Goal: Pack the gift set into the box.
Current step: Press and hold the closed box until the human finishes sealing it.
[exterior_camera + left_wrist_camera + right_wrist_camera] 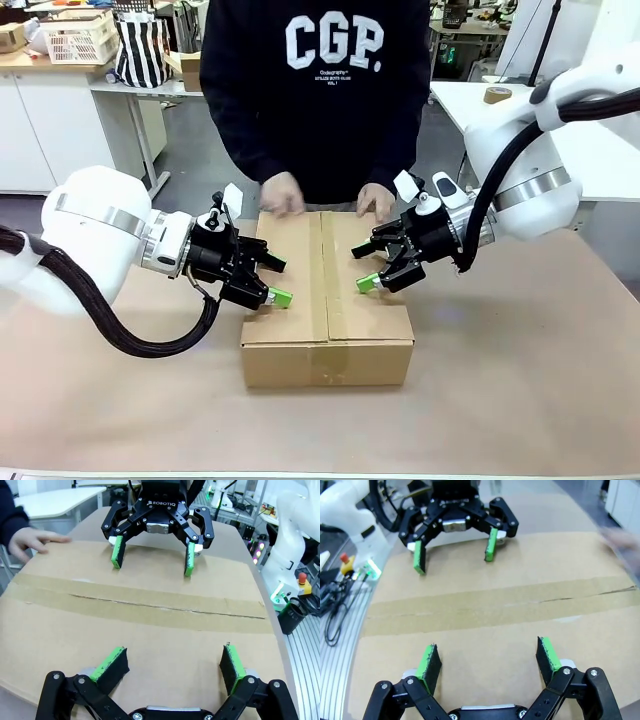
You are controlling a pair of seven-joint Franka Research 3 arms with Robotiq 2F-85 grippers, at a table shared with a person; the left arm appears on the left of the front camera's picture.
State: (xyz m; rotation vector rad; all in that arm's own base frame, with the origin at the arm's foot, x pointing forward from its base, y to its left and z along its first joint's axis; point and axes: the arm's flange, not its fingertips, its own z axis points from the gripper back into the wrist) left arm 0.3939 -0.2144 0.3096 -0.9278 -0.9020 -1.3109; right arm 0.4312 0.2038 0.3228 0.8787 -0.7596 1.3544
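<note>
Overhead, two open tools (266, 280) (373, 268), one closed box (328, 285), two hands (283, 196) (376, 202).

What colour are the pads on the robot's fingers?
Bright green on the edges and black on the inner faces, seen best in the left wrist view.

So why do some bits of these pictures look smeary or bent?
Front view: the person's hand at picture left is smudged, probably by motion. Right wrist view: the hand at the right edge is blurred too. Left wrist view: the box has edges that look bowed, likely the wide-angle lens; a whitish glare patch shows beside the tape.
</note>
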